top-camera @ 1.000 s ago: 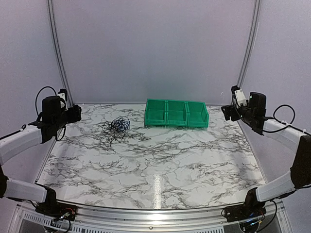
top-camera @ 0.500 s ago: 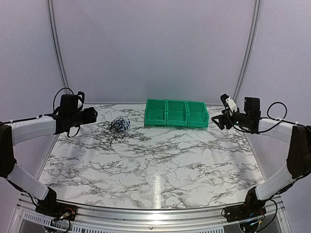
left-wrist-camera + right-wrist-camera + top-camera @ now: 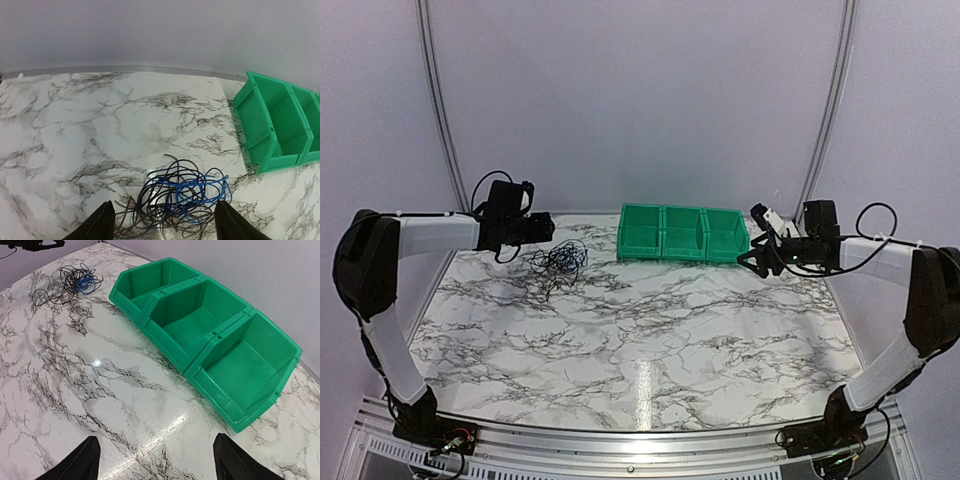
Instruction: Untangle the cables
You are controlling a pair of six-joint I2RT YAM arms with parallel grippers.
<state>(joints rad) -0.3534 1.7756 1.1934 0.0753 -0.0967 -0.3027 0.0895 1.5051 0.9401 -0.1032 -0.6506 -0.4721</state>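
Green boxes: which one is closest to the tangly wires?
The left-end bin in the top view; it sits nearest the cables, while the middle bin and right-end bin lie farther right.

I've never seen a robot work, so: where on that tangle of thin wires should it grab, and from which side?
Probably from above, on a single strand at the edge of the cables: the blue loop sticking out toward the green bins. It stands clear of the knot, so the left arm's open fingers could straddle it alone.
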